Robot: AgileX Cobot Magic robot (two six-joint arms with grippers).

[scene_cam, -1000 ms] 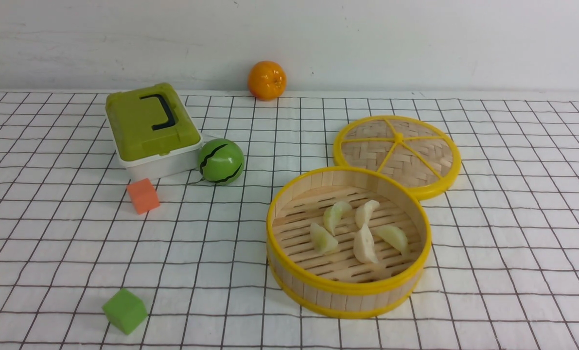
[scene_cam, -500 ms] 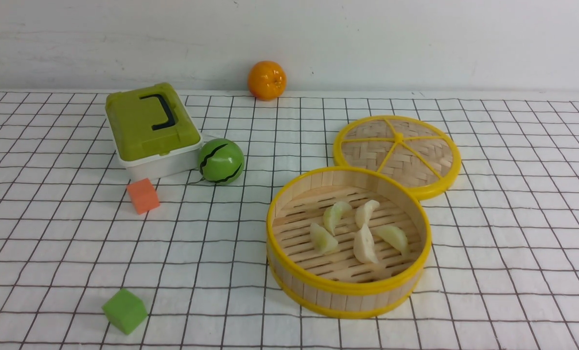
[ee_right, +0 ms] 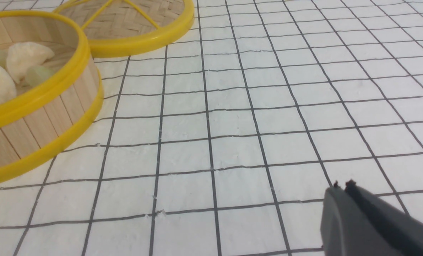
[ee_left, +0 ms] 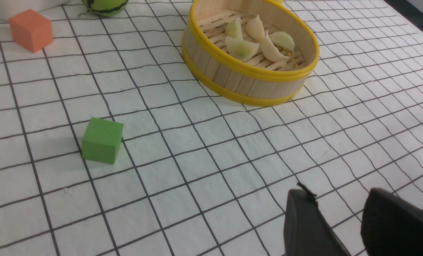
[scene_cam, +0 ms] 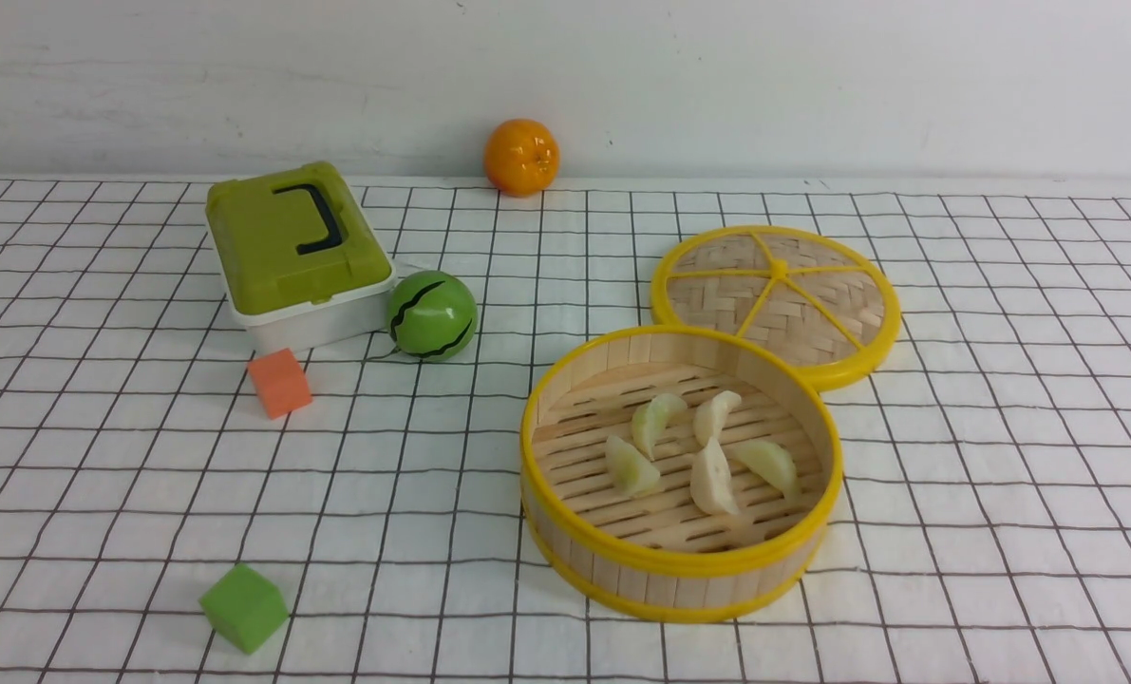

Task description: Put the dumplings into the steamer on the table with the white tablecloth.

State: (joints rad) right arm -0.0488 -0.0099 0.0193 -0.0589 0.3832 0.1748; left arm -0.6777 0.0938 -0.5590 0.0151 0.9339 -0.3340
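The steamer (scene_cam: 679, 562) stands on the white tablecloth (scene_cam: 432, 475) at the centre right of the table. Several pale dumplings (scene_cam: 712, 480) lie on its slatted floor. They also show in the left wrist view (ee_left: 241, 48) and partly in the right wrist view (ee_right: 26, 55). My left gripper (ee_left: 337, 193) is open and empty, well above the cloth, short of the steamer (ee_left: 247, 83). My right gripper (ee_right: 341, 185) is shut and empty over the cloth, away from the steamer (ee_right: 37, 121). Neither gripper shows in the front view.
The woven lid (scene_cam: 779, 294) lies flat behind the steamer, touching it. A green-lidded box (scene_cam: 290, 237), a watermelon ball (scene_cam: 432, 313) and an orange cube (scene_cam: 280, 382) sit at the left. A green cube (scene_cam: 244, 606) lies front left. An orange (scene_cam: 521, 157) rests by the wall.
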